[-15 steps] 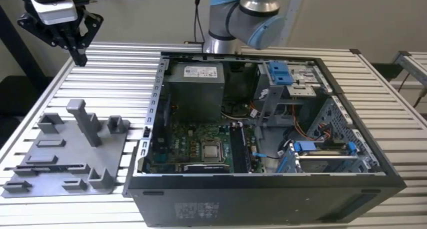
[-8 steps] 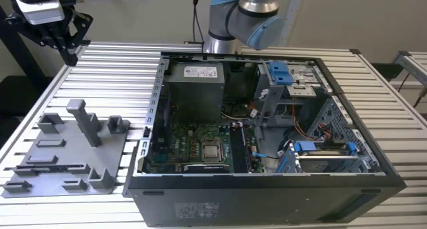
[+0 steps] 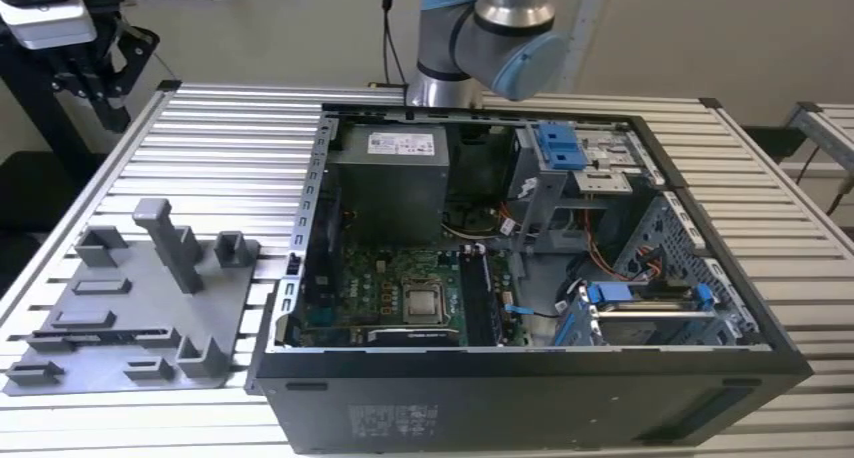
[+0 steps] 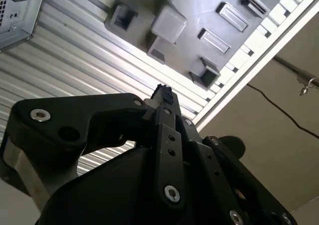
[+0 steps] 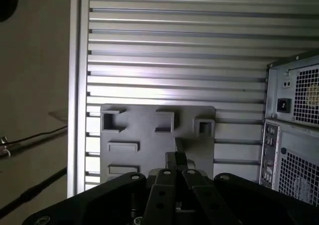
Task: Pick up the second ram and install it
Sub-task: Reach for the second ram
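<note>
In both wrist views the gripper [image 4: 163, 93] [image 5: 175, 159] hung well above the grey tray [image 4: 199, 8], its fingers pressed together w/ nothing seen btwn them. In the exterior view the tray sat lower left of the frame on the slatted table [image 3: 227, 138], just beside the open PC case [image 3: 534, 383]. A thin dark strip in the tray's long slot was poss. the second ram [image 3: 104, 335]; couldn't tell for sure.

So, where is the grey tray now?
In the exterior view the grey tray lies on the slatted table, on the exterior view's left, beside the open computer case.
</note>
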`<state>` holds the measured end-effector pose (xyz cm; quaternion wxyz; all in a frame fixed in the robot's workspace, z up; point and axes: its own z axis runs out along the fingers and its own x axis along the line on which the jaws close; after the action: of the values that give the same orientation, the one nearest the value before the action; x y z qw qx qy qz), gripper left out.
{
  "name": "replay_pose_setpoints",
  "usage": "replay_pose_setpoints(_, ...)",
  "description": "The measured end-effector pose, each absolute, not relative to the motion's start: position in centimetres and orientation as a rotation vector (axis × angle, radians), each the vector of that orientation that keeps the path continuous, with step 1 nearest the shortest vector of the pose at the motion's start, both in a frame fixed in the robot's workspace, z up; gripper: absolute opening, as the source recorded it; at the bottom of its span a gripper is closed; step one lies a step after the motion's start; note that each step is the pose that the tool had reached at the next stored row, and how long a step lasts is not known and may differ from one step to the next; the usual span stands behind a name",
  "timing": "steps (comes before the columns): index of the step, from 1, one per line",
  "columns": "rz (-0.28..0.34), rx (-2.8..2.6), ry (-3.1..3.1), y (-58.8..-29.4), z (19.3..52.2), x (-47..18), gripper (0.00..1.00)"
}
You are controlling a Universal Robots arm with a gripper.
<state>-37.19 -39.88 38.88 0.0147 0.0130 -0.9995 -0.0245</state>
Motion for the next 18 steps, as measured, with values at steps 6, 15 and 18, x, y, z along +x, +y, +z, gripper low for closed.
replay_pose_setpoints(6,-0.076,0.043,-3.099,-39.9,38.9,-38.1,0.11)
replay_pose_setpoints(15,-0.076,0.043,-3.099,-40.3,38.7,-38.4,0.11)
replay_pose_setpoints(18,-0.076,0.043,-3.099,-40.7,38.5,-38.7,0.11)
